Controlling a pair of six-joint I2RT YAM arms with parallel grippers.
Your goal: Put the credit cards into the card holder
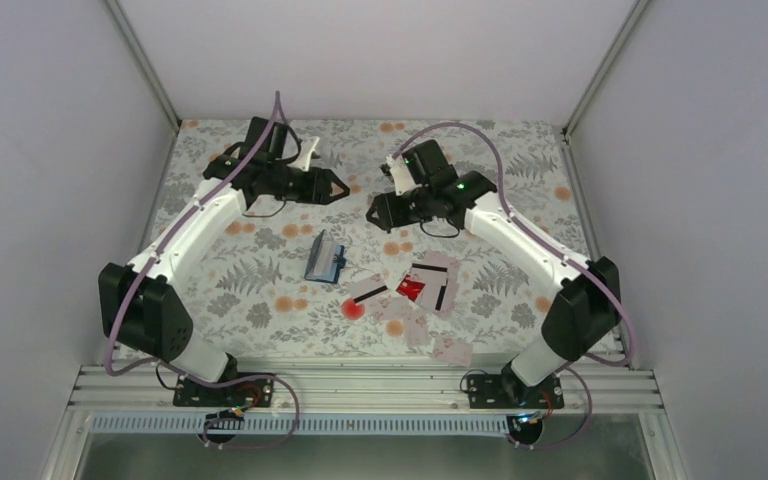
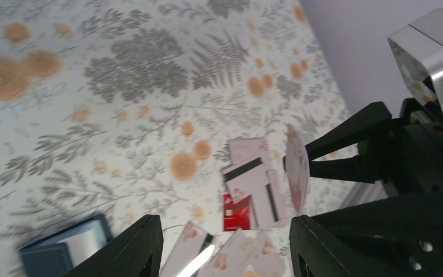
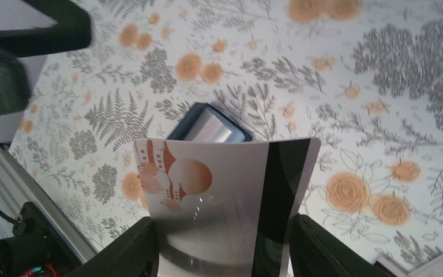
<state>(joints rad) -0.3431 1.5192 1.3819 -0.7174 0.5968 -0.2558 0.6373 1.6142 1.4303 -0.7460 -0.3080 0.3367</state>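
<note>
Gripping one card [image 3: 231, 184], right claw [image 3: 225, 257]; one card holder [image 3: 209, 124] nearby.

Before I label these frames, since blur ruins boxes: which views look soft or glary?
Left wrist: the card holder at lower left is smeared. Right wrist: pale sheen low on the held credit card. Top external: crisp, evenly lit.

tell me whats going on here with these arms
The right arm's jaws are clamped on one black-striped credit card, holding it in the air above the floral table. The left arm's jaws are open and empty. The card holder lies open between the arms, and the other credit cards sit in a loose pile near it.
</note>
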